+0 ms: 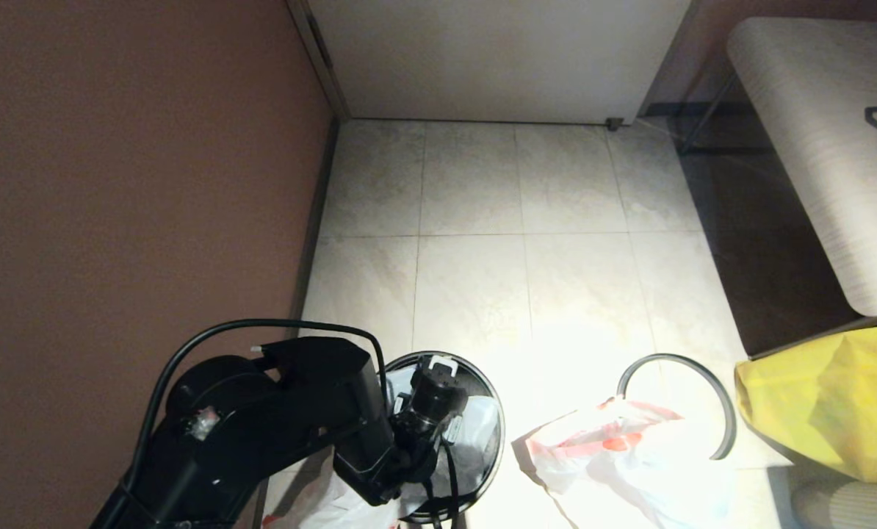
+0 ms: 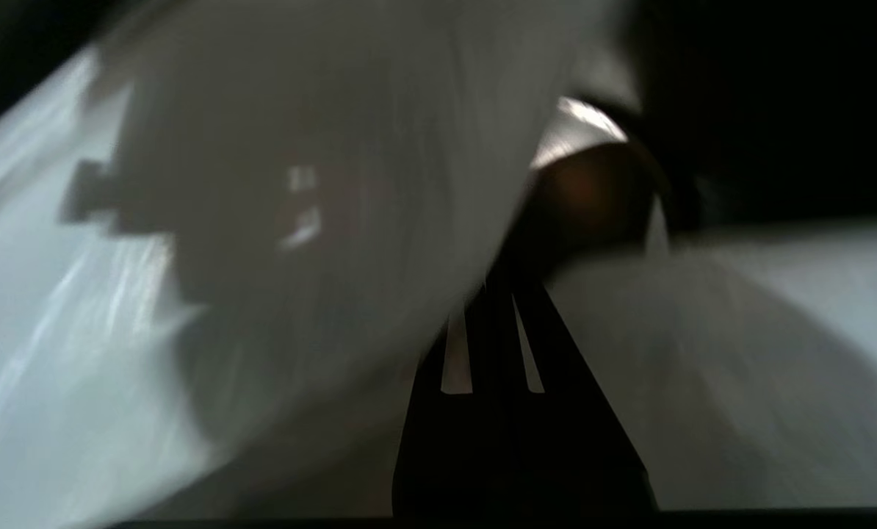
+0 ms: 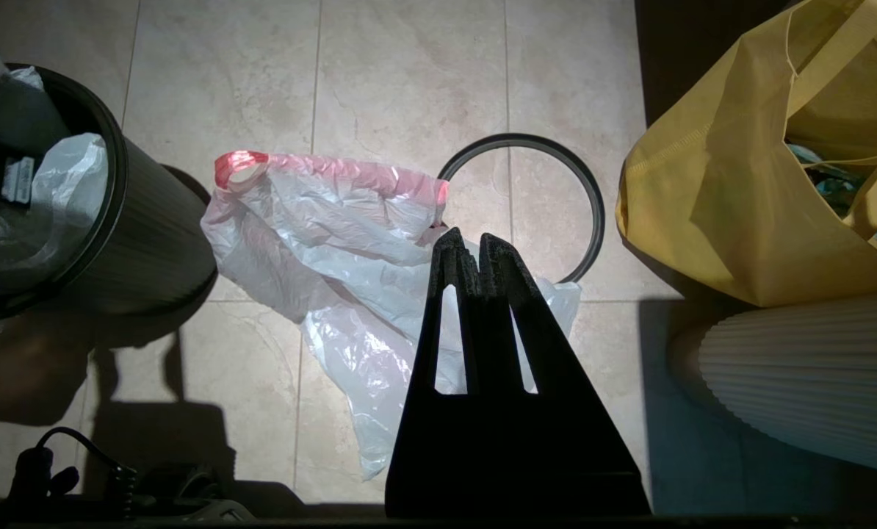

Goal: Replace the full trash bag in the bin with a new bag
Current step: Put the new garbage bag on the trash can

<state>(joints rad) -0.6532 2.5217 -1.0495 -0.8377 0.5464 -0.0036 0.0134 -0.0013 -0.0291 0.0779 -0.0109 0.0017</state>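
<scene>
The bin (image 1: 482,400) stands on the tiled floor (image 1: 475,242) near the brown wall, a small round black pail whose grey hoop (image 1: 717,397) lies off it on the tiles to the robot's right, beside a yellow bag (image 1: 828,411). The left end effector (image 2: 491,308) reaches down inside the bin, its fingers pressed together among white film of a bag (image 1: 475,430) there; whether any film is pinched between them I cannot tell. The right end effector (image 3: 469,246) hangs above the floor with its fingers closed on nothing, over a white drawstring bag (image 3: 321,250) with a red hem, lying slack and crumpled between bin and hoop. Both bags look thin, light and slippery, likely to bunch and slide rather than keep any shape, so the gathered red hem or its loop seems the surest hold. The bin itself looks light and glossy, and may tip or skid if film is tugged sideways. The hoop is stiff and thin, best taken across its rim.
</scene>
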